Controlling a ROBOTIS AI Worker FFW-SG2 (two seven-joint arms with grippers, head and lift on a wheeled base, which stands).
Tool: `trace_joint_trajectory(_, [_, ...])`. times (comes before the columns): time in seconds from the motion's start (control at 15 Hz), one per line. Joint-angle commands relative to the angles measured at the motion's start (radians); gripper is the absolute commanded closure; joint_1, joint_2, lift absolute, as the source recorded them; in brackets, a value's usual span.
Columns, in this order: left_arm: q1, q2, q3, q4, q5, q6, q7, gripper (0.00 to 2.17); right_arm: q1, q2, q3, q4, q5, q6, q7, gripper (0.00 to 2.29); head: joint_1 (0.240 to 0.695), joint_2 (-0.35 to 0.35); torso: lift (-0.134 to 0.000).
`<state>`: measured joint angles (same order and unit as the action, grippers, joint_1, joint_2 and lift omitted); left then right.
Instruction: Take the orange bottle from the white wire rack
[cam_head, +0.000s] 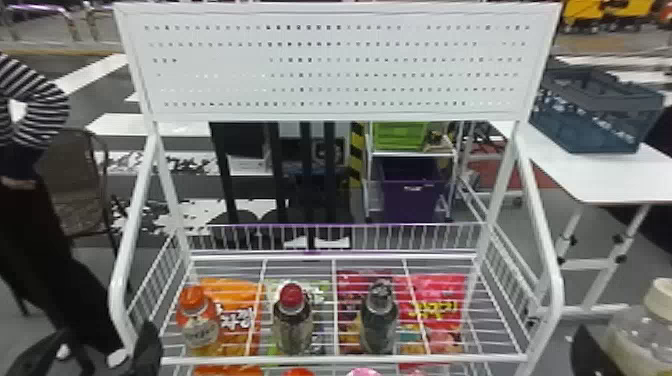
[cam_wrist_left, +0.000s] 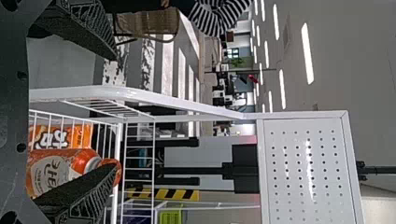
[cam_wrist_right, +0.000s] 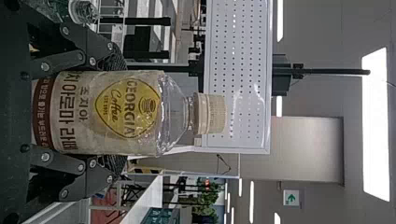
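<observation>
At the near left edge of the head view, the left gripper (cam_head: 102, 347) is held with its fingers spread and nothing between the tips. At the near right, a clear coffee bottle (cam_wrist_right: 107, 114) with a cream cap is pinched upright between the fingers of the right gripper (cam_head: 589, 355). Just beyond the left gripper, the orange bottle (cam_head: 199, 325) is stood upright at the left end of the white wire rack (cam_head: 345, 359), on its shelf. In the left wrist view it is partly covered by one spread finger; whether it is touched cannot be told. To its right, a red-capped bottle (cam_head: 292, 327) and a dark-capped bottle (cam_head: 378, 327) are stood in the same row. An orange snack bag (cam_head: 232, 300) and a red snack bag (cam_head: 437, 302) are seen through the wires. The rack is topped by a perforated white panel (cam_head: 340, 65). Farther off, a dark blue crate (cam_head: 595, 115) is set on a white table (cam_head: 595, 175) at the right, and a purple bin (cam_head: 410, 190) is placed below a green crate (cam_head: 400, 136).
</observation>
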<state>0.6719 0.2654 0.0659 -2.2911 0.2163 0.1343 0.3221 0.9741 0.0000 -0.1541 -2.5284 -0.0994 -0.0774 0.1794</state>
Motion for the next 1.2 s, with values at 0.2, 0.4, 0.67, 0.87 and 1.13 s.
trace_joint_trajectory(0.2, [0.0, 0.0, 0.0, 0.005, 0.0, -0.006, 0.0, 0.07, 0.0, 0.001, -0.001, -0.003, 0.0, 0.0, 0.0, 1.1, 0.499, 0.0, 0.0])
trace_joint_trajectory(0.4, [0.003, 0.0, 0.0, 0.004, 0.0, -0.009, -0.001, 0.07, 0.002, 0.001, -0.002, -0.003, 0.0, 0.0, 0.0, 1.1, 0.499, 0.0, 0.0])
trace_joint_trajectory(0.67, [0.017, -0.006, -0.012, 0.018, -0.001, -0.037, -0.003, 0.07, 0.003, 0.001, -0.002, -0.001, 0.0, 0.0, 0.0, 1.1, 0.499, 0.0, 0.0])
trace_joint_trajectory(0.87, [0.026, -0.009, -0.089, 0.133, -0.008, -0.199, -0.005, 0.07, 0.005, 0.001, -0.002, -0.001, 0.0, -0.003, 0.0, 1.1, 0.499, 0.0, 0.0])
trace_joint_trajectory(1.13, [0.003, -0.006, -0.216, 0.357, -0.012, -0.506, -0.006, 0.07, 0.006, 0.001, -0.002, 0.0, 0.0, -0.003, 0.002, 1.1, 0.499, 0.0, 0.0])
